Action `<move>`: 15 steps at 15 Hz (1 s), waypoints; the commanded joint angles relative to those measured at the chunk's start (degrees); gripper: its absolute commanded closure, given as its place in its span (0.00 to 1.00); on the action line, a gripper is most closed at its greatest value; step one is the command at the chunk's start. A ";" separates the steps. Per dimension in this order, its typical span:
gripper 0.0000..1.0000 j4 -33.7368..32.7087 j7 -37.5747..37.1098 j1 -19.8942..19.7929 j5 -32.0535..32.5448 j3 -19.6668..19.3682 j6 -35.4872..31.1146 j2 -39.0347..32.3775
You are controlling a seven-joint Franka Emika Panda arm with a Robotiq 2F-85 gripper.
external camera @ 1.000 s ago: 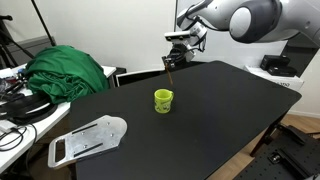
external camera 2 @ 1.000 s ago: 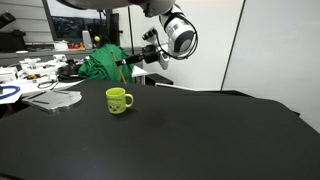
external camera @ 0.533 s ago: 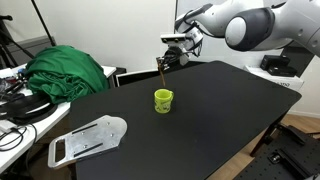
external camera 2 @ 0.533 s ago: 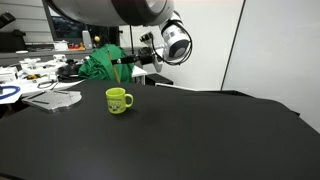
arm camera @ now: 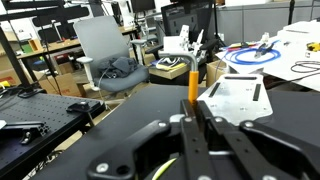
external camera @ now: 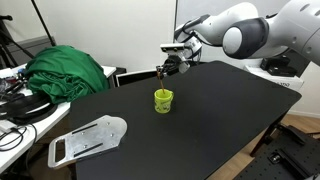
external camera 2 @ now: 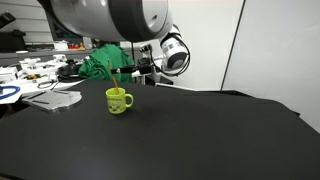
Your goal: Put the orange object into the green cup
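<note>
Orange object [arm camera: 192, 86] pinched between gripper [arm camera: 192, 126] jaws, over green cup [external camera: 163, 100].

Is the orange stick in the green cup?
Not dropped in. The gripper holds the orange stick upright over the green cup; its tip dips inside.

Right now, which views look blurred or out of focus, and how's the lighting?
Wrist view: the hand is dark and soft up close; the orange stick and office chair behind look clearer. In an exterior view the arm looms near the lens, blurred. Both exterior views light the green cup evenly, without glare.
</note>
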State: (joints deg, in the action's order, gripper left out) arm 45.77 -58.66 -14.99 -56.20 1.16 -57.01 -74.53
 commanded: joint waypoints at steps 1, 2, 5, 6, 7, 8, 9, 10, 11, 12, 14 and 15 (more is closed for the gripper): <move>0.98 -3.60 -2.29 -0.24 -0.07 0.25 -0.35 -3.11; 0.98 -3.55 -2.38 -0.30 0.01 0.19 -0.62 -3.54; 0.98 -3.34 -2.33 -0.55 0.22 -0.07 -1.26 -4.55; 0.98 -3.21 -2.20 -0.59 0.39 -0.20 -1.55 -4.78; 0.98 -3.23 -2.29 -0.80 0.38 -0.17 -1.55 -5.12; 0.98 -3.01 -1.92 -0.88 0.62 -0.46 -2.03 -5.28; 0.98 -2.95 -1.80 -1.00 0.85 -0.62 -2.09 -5.51; 0.81 -2.81 -1.66 -1.08 1.14 -0.87 -2.14 -5.66; 0.64 -2.75 -1.70 -1.18 1.28 -1.00 -2.08 -5.81; 0.59 -2.82 -1.60 -1.20 1.57 -1.04 -1.95 -5.83; 0.45 -2.86 -1.62 -1.24 1.88 -0.94 -1.89 -5.38; 0.38 -2.94 -1.63 -1.25 1.87 -0.87 -1.89 -4.94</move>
State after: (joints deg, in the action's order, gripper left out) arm 45.68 -58.61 -15.92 -55.09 -0.03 -59.64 -79.24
